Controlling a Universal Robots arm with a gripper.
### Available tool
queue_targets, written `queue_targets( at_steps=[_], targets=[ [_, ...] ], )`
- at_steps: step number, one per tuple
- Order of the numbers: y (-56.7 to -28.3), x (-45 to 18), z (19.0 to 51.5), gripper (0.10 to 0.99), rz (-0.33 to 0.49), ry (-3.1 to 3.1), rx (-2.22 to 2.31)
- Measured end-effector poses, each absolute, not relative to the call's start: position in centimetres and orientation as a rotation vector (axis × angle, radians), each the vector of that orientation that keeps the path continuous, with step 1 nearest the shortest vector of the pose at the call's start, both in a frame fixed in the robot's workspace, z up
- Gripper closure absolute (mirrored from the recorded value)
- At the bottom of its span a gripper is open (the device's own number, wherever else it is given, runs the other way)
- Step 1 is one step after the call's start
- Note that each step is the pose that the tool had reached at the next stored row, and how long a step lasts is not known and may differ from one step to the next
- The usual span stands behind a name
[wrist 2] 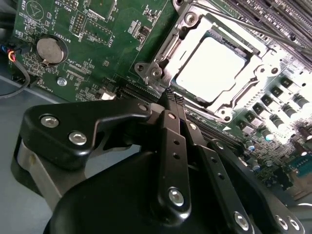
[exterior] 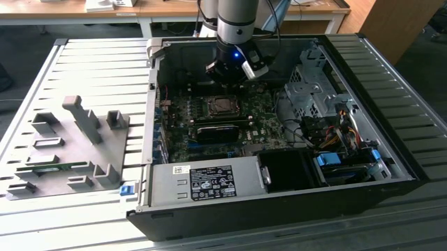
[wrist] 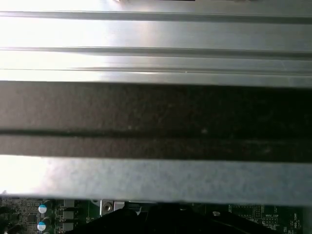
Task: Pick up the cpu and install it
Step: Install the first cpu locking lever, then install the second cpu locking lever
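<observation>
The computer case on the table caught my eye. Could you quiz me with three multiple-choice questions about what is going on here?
1. Where is the cpu?
A. On the grey blocks beside the case
B. In the socket on the motherboard
C. Between the end effector's fingers

2. What colour is the motherboard?
A. Green
B. Red
C. Blue

3. In what state is the computer case?
A. Closed on all sides
B. Standing upright with its panel on
C. Lying open, its insides exposed

Answers:
1. B: in the second wrist view the silvery cpu sits inside the socket.
2. A: the motherboard shows green in the exterior view.
3. C: the computer case lies on its side with the board, cables and drives in plain sight.
</observation>
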State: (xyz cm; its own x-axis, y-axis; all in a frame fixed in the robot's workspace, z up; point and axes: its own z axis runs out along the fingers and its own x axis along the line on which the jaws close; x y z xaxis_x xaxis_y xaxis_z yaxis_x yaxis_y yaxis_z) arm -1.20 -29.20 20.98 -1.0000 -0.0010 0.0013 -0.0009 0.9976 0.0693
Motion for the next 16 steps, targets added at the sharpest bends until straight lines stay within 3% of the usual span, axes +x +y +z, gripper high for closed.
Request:
queue_targets(
  at_steps=[16],
  targets=[
    [-29.78, -1.2, 20.99, 0.98, -0.109, -3.138, 0.002]
  ],
)
